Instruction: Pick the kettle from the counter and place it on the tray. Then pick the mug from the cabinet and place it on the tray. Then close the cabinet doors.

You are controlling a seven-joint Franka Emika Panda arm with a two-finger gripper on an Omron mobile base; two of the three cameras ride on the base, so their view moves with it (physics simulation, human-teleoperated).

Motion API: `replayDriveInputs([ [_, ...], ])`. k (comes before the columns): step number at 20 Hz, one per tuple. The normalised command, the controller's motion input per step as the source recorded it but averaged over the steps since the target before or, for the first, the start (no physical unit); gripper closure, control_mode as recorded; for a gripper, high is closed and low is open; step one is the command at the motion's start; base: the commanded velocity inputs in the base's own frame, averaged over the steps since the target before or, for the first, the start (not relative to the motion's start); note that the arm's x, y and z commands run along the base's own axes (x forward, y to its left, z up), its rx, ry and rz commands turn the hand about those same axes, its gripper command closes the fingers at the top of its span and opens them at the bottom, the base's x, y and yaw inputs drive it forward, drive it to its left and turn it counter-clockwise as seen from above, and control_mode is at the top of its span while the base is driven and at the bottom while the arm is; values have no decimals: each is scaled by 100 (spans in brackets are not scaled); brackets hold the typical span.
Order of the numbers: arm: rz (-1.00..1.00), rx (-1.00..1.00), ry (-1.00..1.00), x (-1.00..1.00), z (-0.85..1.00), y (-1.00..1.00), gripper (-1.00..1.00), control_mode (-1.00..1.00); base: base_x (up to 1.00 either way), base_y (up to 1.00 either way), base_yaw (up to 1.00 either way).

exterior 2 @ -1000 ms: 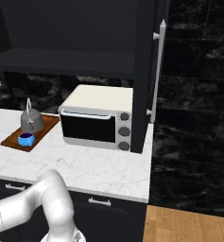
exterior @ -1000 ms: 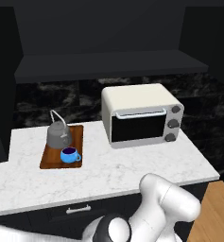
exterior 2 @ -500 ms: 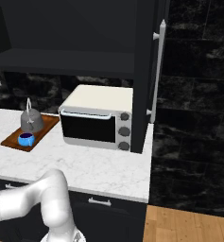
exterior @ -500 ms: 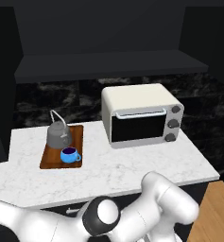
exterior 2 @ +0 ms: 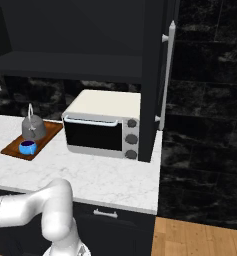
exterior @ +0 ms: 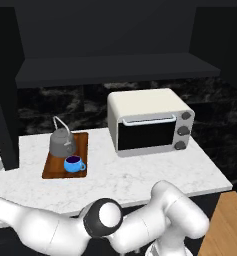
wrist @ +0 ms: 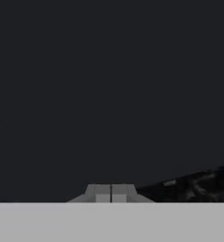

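Observation:
The dark grey kettle stands on the back of the brown tray, at the left of the white counter. The blue mug sits on the tray just in front of the kettle. Above, the black cabinet is open, its dark shelf bare. Its right door with the silver handle stands swung out; the left door juts out at the left. In the hand view my gripper is shut, tips touching, facing a flat dark surface.
A white toaster oven stands on the counter right of the tray. Black marble backsplash runs behind. Dark drawers with a silver handle sit under the counter, and wooden floor shows at the right.
My arm has risen and stretched out toward the left across the bottom of the left base view. Kettle, mug, tray and right door have not moved, but the left door has swung a little inward.

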Motion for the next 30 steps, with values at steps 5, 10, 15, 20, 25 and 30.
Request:
replayDriveInputs([
  [5, 0, 4, -11, 0, 31, -99, 100, -100, 0, 0, 0],
  [10, 0, 3, 0, 22, 16, -100, 100, -100, 0, 0, 0],
  [15, 4, 3, 0, 84, 0, -100, 100, -100, 0, 0, 0],
  [20, 17, 1, 0, 99, 4, -85, 100, -100, 0, 0, 0],
  [25, 21, 0, -11, 62, 23, -53, 100, -100, 0, 0, 0],
  [30, 23, 0, -10, 0, 91, -49, 100, -100, 0, 0, 0],
])
